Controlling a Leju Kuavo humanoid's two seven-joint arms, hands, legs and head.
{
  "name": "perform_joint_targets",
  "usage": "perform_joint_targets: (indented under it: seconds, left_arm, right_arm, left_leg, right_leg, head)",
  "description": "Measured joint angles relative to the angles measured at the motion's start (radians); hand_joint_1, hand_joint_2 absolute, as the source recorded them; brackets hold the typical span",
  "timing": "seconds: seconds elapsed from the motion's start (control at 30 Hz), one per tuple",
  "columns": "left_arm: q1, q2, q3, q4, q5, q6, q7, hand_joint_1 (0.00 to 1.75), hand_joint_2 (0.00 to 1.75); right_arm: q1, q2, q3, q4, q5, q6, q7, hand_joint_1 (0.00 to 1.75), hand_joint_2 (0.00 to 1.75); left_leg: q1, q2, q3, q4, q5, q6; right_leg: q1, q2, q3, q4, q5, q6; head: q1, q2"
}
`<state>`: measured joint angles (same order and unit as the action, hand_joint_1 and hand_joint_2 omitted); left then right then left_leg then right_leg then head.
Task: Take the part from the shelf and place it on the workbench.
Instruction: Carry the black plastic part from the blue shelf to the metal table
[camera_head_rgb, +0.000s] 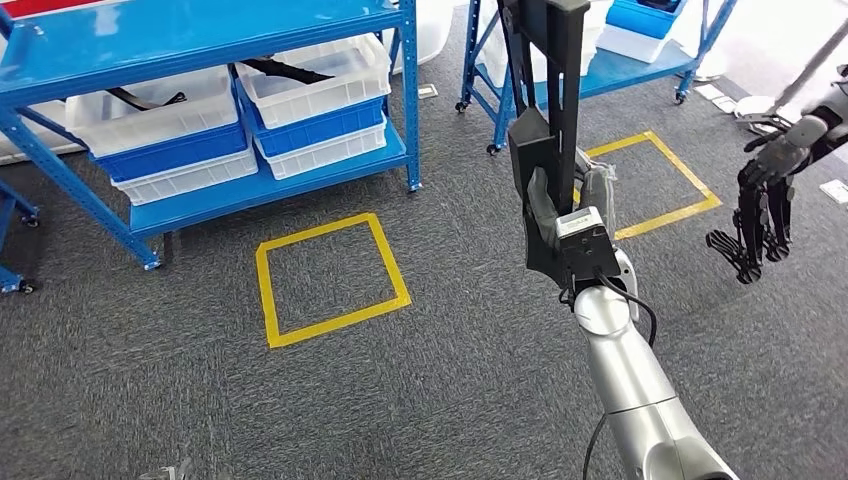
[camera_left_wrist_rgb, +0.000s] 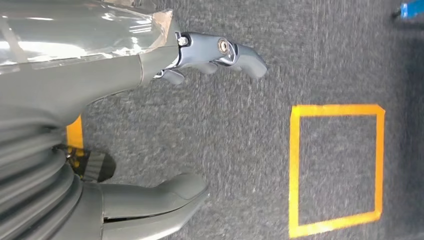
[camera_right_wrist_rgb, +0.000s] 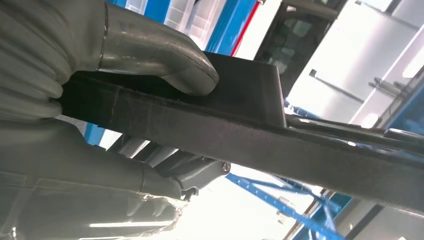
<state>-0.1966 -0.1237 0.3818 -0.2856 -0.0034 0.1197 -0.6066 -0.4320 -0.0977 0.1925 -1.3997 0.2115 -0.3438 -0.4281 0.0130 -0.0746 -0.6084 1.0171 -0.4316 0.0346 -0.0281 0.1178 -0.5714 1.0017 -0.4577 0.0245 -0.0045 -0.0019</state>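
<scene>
The part (camera_head_rgb: 545, 120) is a long black bar. It stands upright in front of me, reaching past the top of the head view. My right hand (camera_head_rgb: 575, 235), on its silver arm, grips the bar's lower end. In the right wrist view the grey thumb (camera_right_wrist_rgb: 165, 55) presses on the bar's flat black face (camera_right_wrist_rgb: 250, 130) and the fingers wrap underneath. My left hand (camera_left_wrist_rgb: 150, 65) holds nothing. Its fingers (camera_left_wrist_rgb: 235, 55) and thumb (camera_left_wrist_rgb: 165, 200) are spread apart above grey carpet.
A blue shelf (camera_head_rgb: 200, 30) with white and blue bins (camera_head_rgb: 310, 90) stands at the back left. A second blue shelf (camera_head_rgb: 620, 70) is behind the part. Two yellow tape squares (camera_head_rgb: 330, 280) (camera_head_rgb: 660, 190) mark the carpet. A dark hand (camera_head_rgb: 760, 210) on another arm hangs at the right edge.
</scene>
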Motion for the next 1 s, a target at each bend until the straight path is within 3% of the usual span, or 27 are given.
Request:
perform_joint_targets:
  seconds: [0.03, 0.07, 0.13, 0.2, 0.27, 0.3, 0.33, 0.4, 0.47, 0.57, 0.63, 0.7, 0.77, 0.8, 0.87, 0.93, 1.0]
  left_arm:
    - [-0.003, 0.0, 0.0, -0.002, 0.003, 0.001, 0.0, 0.0, 1.75]
    - [-0.006, 0.0, 0.0, -0.003, 0.005, 0.002, -0.001, 0.0, 1.75]
    - [-0.01, -0.002, 0.0, -0.006, 0.006, 0.002, -0.001, 0.0, 1.75]
    - [-0.011, -0.004, 0.0, -0.007, 0.009, 0.004, -0.001, 0.0, 1.75]
    - [-0.01, -0.007, 0.0, -0.007, 0.014, 0.008, -0.001, 0.0, 1.75]
    - [-0.011, -0.008, 0.0, -0.007, 0.017, 0.01, -0.002, 0.0, 1.75]
    - [-0.011, -0.008, 0.0, -0.007, 0.021, 0.012, -0.002, 0.0, 1.75]
    - [-0.011, -0.009, 0.0, -0.007, 0.025, 0.014, -0.002, 0.0, 1.75]
    - [-0.011, -0.009, 0.0, -0.008, 0.025, 0.014, -0.003, 0.0, 1.75]
    - [-0.011, -0.009, 0.0, -0.009, 0.026, 0.015, -0.003, 0.0, 1.75]
    - [-0.011, -0.009, 0.0, -0.009, 0.028, 0.015, -0.003, 0.0, 1.75]
    - [-0.008, -0.008, 0.002, -0.01, 0.038, 0.014, -0.004, 0.0, 1.75]
    - [-0.002, -0.007, 0.007, -0.01, 0.058, 0.006, -0.005, 0.0, 1.75]
    - [0.001, -0.006, 0.011, -0.01, 0.068, -0.001, -0.006, 0.0, 1.75]
    - [0.003, -0.007, 0.015, -0.012, 0.078, -0.013, -0.007, 0.0, 1.75]
    - [0.003, -0.007, 0.016, -0.015, 0.078, -0.016, -0.008, 0.0, 1.75]
    - [0.003, -0.008, 0.015, -0.016, 0.078, -0.016, -0.009, 0.0, 1.75]
  right_arm:
    - [0.002, 0.0, -0.002, 0.0, -0.002, 0.0, -0.002, 1.75, 1.75]
    - [0.003, 0.0, -0.003, -0.001, -0.004, 0.001, -0.004, 1.75, 1.75]
    - [0.003, -0.001, -0.006, -0.003, -0.007, 0.0, -0.009, 1.75, 1.75]
    - [0.004, 0.0, -0.009, -0.004, -0.013, 0.0, -0.012, 1.75, 1.75]
    - [0.014, 0.0, -0.014, -0.004, -0.022, 0.0, -0.014, 1.75, 1.75]
    - [0.019, 0.0, -0.017, -0.004, -0.027, 0.001, -0.015, 1.75, 1.75]
    - [0.023, 0.0, -0.02, -0.004, -0.033, 0.003, -0.017, 1.75, 1.75]
    - [0.022, 0.002, -0.024, -0.004, -0.041, 0.006, -0.021, 1.75, 1.75]
    - [0.02, 0.006, -0.026, -0.005, -0.044, 0.009, -0.024, 1.75, 1.75]
    - [0.022, 0.009, -0.031, -0.005, -0.047, 0.01, -0.025, 1.75, 1.75]
    - [0.023, 0.011, -0.034, -0.005, -0.054, 0.013, -0.028, 1.75, 1.75]
    - [0.023, 0.016, -0.036, -0.003, -0.078, 0.026, -0.04, 1.75, 1.75]
    - [0.024, 0.024, -0.04, 0.006, -0.115, 0.05, -0.058, 1.75, 1.75]
    - [0.025, 0.028, -0.043, 0.014, -0.134, 0.062, -0.066, 1.75, 1.75]
    - [0.027, 0.036, -0.049, 0.031, -0.165, 0.08, -0.083, 1.75, 1.75]
    - [0.03, 0.044, -0.054, 0.041, -0.189, 0.088, -0.1, 1.75, 1.75]
    - [0.041, 0.053, -0.062, 0.045, -0.213, 0.095, -0.118, 1.75, 1.75]
  left_leg:
    - [-0.001, 0.011, 0.004, -0.008, 0.002, 0.001]
    - [0.0, 0.024, 0.011, -0.022, 0.007, 0.001]
    - [0.004, 0.051, 0.024, -0.05, 0.019, 0.004]
    - [0.004, 0.076, 0.028, -0.059, 0.023, 0.008]
    - [0.002, 0.101, 0.026, -0.059, 0.022, 0.008]
    - [0.002, 0.113, 0.025, -0.058, 0.022, 0.008]
    - [0.002, 0.125, 0.024, -0.057, 0.021, 0.006]
    - [-0.001, 0.147, 0.023, -0.047, 0.015, -0.002]
    - [-0.006, 0.166, 0.02, -0.034, 0.008, -0.015]
    - [-0.004, 0.186, 0.019, -0.027, 0.003, -0.028]
    - [0.003, 0.149, 0.002, 0.017, -0.035, -0.038]
    - [0.006, 0.094, -0.048, 0.139, -0.11, -0.043]
    - [0.006, 0.077, -0.095, 0.25, -0.154, -0.043]
    - [0.006, 0.075, -0.098, 0.259, -0.147, -0.041]
    - [0.007, 0.061, -0.052, 0.17, -0.089, -0.035]
    - [0.009, 0.015, 0.012, 0.045, -0.039, -0.027]
    - [0.008, -0.008, 0.036, -0.007, -0.032, -0.023]
  right_leg:
    - [0.0, 0.011, -0.003, -0.005, 0.004, 0.006]
    - [0.003, 0.005, -0.008, -0.005, 0.004, 0.011]
    - [0.012, -0.042, -0.036, 0.039, -0.02, 0.012]
    - [0.014, -0.094, -0.099, 0.162, -0.072, 0.005]
    - [0.012, -0.105, -0.147, 0.259, -0.101, 0.011]
    - [0.01, -0.108, -0.144, 0.255, -0.095, 0.019]
    - [0.008, -0.115, -0.119, 0.211, -0.075, 0.029]
    - [0.005, -0.158, -0.038, 0.067, -0.026, 0.043]
    - [0.008, -0.187, 0.006, -0.013, 0.0, 0.036]
    - [0.005, -0.16, 0.001, -0.015, 0.009, 0.015]
    - [-0.002, -0.139, -0.003, -0.015, 0.017, 0.002]
    - [-0.002, -0.117, -0.008, -0.015, 0.022, -0.009]
    - [0.001, -0.092, -0.013, -0.015, 0.025, -0.014]
    - [0.001, -0.078, -0.014, -0.015, 0.027, -0.015]
    - [0.001, -0.051, -0.014, -0.013, 0.028, -0.015]
    - [0.002, -0.029, -0.018, -0.011, 0.031, -0.01]
    - [0.002, -0.009, -0.029, -0.01, 0.037, 0.001]
  head:
    - [-0.002, 0.0]
    - [-0.003, 0.0]
    - [0.001, 0.0]
    - [0.006, 0.0]
    - [0.008, 0.0]
    - [0.008, 0.0]
    - [0.008, 0.0]
    - [0.009, 0.0]
    - [0.008, 0.0]
    - [0.007, 0.0]
    - [0.007, 0.0]
    - [0.006, 0.0]
    - [0.005, 0.0]
    - [0.005, 0.0]
    - [0.004, 0.0]
    - [0.002, 0.0]
    - [0.001, 0.0]
